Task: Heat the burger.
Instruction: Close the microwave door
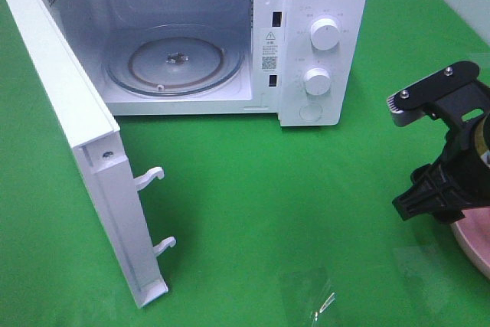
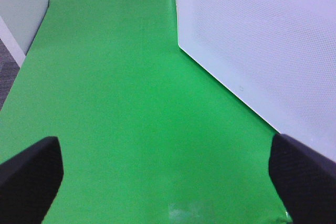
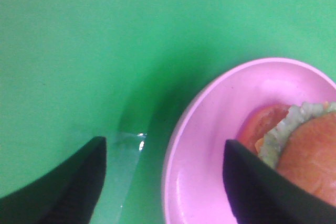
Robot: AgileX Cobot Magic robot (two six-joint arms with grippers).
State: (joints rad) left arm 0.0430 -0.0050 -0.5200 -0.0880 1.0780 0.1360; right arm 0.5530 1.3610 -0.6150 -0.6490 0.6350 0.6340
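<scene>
Burger (image 3: pixel 307 150) on pink plate (image 3: pixel 220 129), at the table's right edge, seen only by the right wrist camera; hidden behind the arm in the high view. Right gripper (image 3: pixel 163 182) above the plate rim, jaws well apart, holding nothing; one finger over green cloth, the other over the plate beside the bun. Left gripper (image 2: pixel 168 182) wide open, empty, high over cloth near the microwave's side. Likely risks: closing from this spot would pinch the plate rim rather than the bun, since the burger sits off to one side of the jaws, not between them; would tip or drag the plate. Squeezing too hard could crush the soft bun or slide the stacked layers apart, lettuce and cheese slipping out. Gripping only the top bun could leave the patty behind. Carrying it tilted could spill the stack on the way. Microwave (image 1: pixel 321 5) at the back, well apart from the plate, door (image 1: pixel 84 166) swung fully open toward the front left, glass turntable (image 1: pixel 176 63) bare. Door latches (image 1: pixel 153 178) sticking out near the path to the cavity; opening clear from the right, though low, so a high approach could knock the arm against the upper frame. Scrap of clear film (image 1: pixel 318 300) on the cloth just beside the plate, not in the way.
</scene>
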